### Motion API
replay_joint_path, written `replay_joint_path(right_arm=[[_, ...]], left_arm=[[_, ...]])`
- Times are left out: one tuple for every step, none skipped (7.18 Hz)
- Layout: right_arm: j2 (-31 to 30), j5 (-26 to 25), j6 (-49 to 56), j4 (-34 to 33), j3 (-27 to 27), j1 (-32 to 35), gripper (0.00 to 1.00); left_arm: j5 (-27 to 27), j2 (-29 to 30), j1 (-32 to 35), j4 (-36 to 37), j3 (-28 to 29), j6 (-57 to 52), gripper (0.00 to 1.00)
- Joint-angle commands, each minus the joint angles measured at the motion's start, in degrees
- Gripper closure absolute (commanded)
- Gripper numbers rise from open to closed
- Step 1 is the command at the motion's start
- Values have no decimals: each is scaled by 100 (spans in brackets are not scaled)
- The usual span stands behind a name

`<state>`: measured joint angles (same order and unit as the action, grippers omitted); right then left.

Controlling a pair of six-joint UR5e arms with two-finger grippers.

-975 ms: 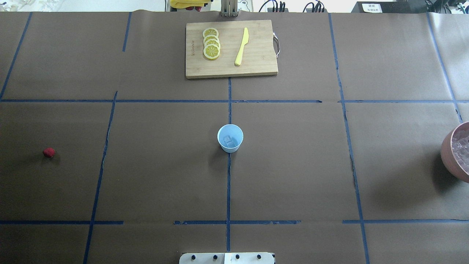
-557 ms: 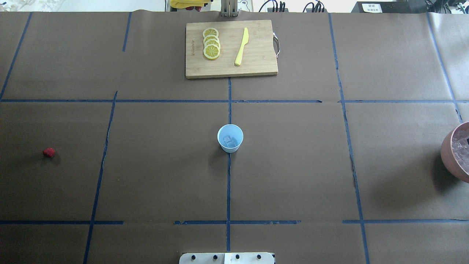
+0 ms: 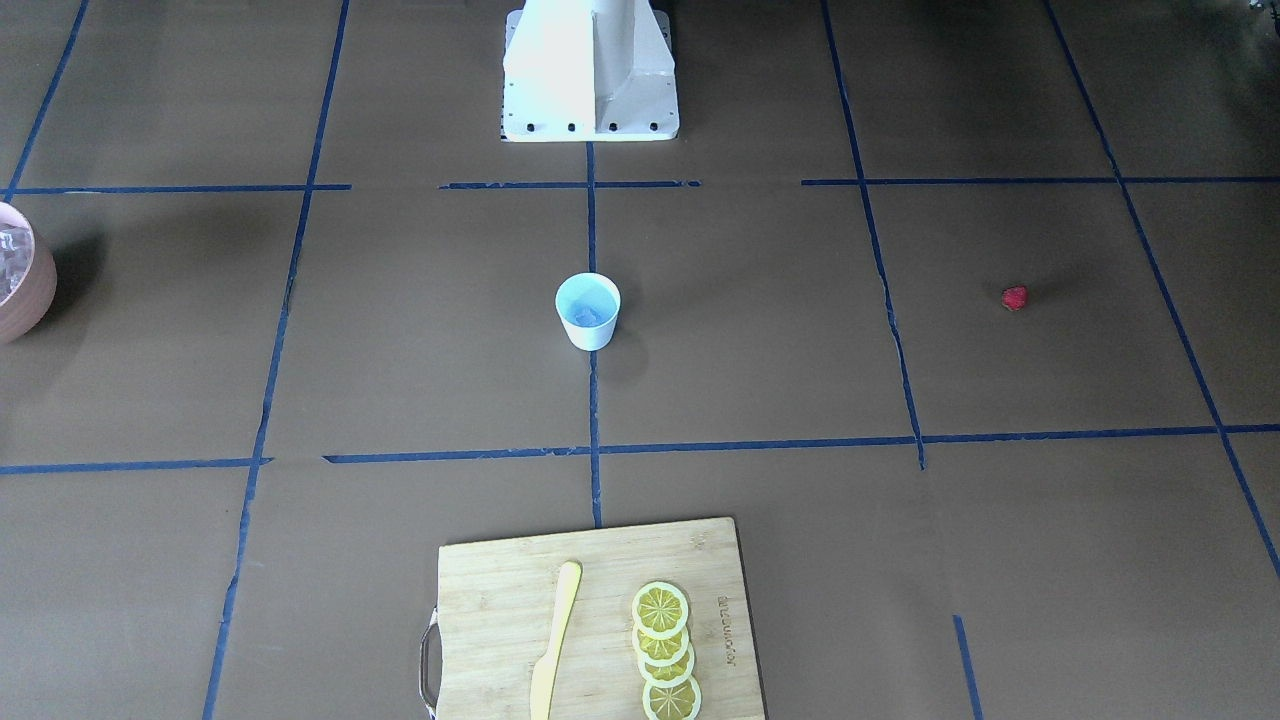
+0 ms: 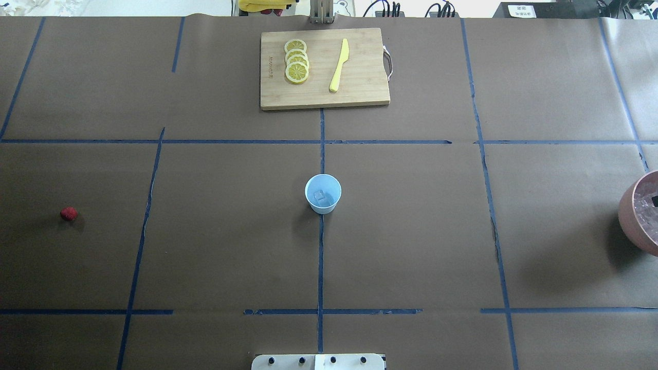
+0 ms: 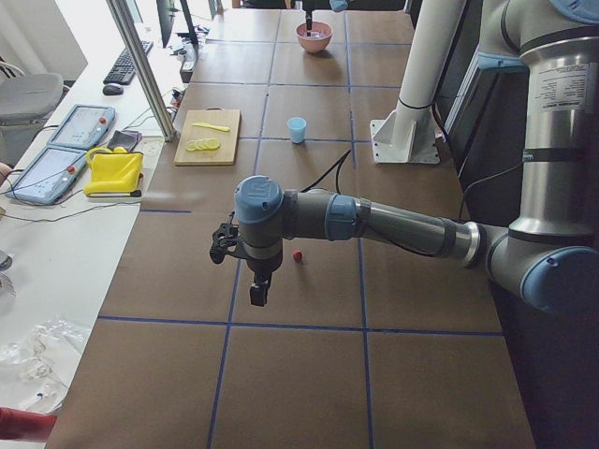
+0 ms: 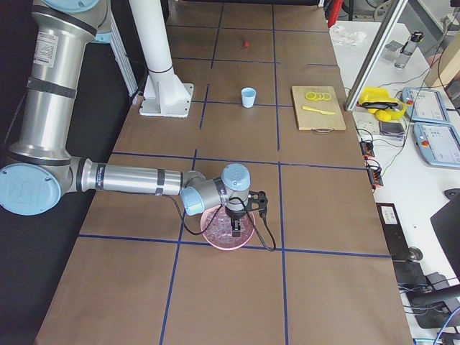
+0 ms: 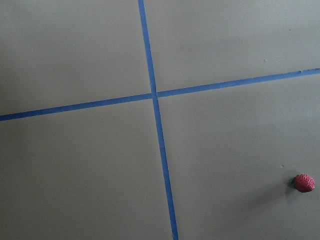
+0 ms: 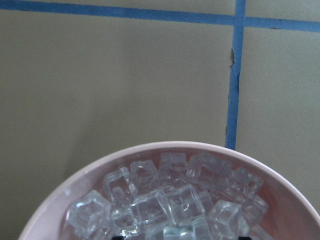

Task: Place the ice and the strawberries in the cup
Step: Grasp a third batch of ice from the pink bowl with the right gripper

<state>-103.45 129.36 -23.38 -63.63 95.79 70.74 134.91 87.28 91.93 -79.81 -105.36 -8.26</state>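
Observation:
The white cup (image 4: 323, 193) with a pale blue inside stands at the table's middle and holds one ice cube (image 4: 321, 196); it also shows in the front view (image 3: 588, 310). The red strawberry (image 4: 68, 214) lies alone at the far left, and in the left wrist view (image 7: 304, 183) at the lower right. My left gripper (image 5: 255, 296) hangs above the table near the strawberry (image 5: 298, 255); I cannot tell its state. My right gripper (image 6: 236, 230) is down in the pinkish bowl (image 8: 165, 146) over several ice cubes (image 8: 170, 205), its dark tips wide apart.
A wooden cutting board (image 4: 324, 68) with lemon slices (image 4: 296, 60) and a yellow knife (image 4: 339, 65) lies at the far side of the table. The bowl (image 4: 637, 216) sits at the right edge. The robot's base (image 3: 590, 70) stands at the near edge.
In the overhead view a dark tip of my right gripper has come into sight over the bowl at the right edge. Cup and strawberry have not moved.

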Motion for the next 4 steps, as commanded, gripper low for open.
replay_joint_path(right_arm=[[0,2,-9,0,-8,-17,49],[0,10,-9,0,-8,-8,71],[0,11,0,9,-8,-8,89],[-8,2,26,17,1,-8,99]], left_arm=[[0,0,0,0,-11,0,0],[0,9,0,0,-11,0,0],[0,0,0,0,-20,0,0],[0,0,0,0,-20,0,0]])
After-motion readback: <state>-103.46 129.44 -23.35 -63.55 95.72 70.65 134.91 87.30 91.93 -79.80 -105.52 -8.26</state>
